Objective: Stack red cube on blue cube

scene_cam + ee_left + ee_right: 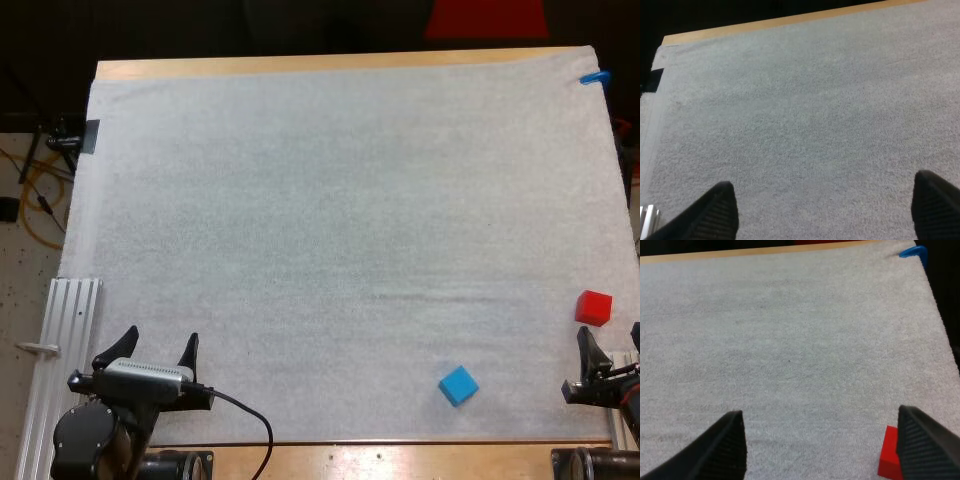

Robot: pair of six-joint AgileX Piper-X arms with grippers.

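The left tool (160, 340) sits closest in the high view, at the near left corner of the white mat (340, 220). Its fingers (715, 215) are spread wide over bare mat and hold nothing. The right tool (610, 340) waits at the near right edge, likewise spread and empty.

The wooden worktop (300, 66) shows as strips along the far and near sides, and the mat covers nearly all of it. The red cube (593, 307) rests close to the mat's right edge, just ahead of the right tool. In the right wrist view it sits between the two fingers, close to the outer one. The blue cube (458, 385) lies near the front edge, apart from the red one and turned a little askew.

The step in hand looks like the reach for the red cube. The right tool is best placed for it. It should shift outward until centred over the cube and square to its faces before descending.

The right edge leaves little margin there. The mat's middle and left lie open, giving ample room for the carry to the blue cube.
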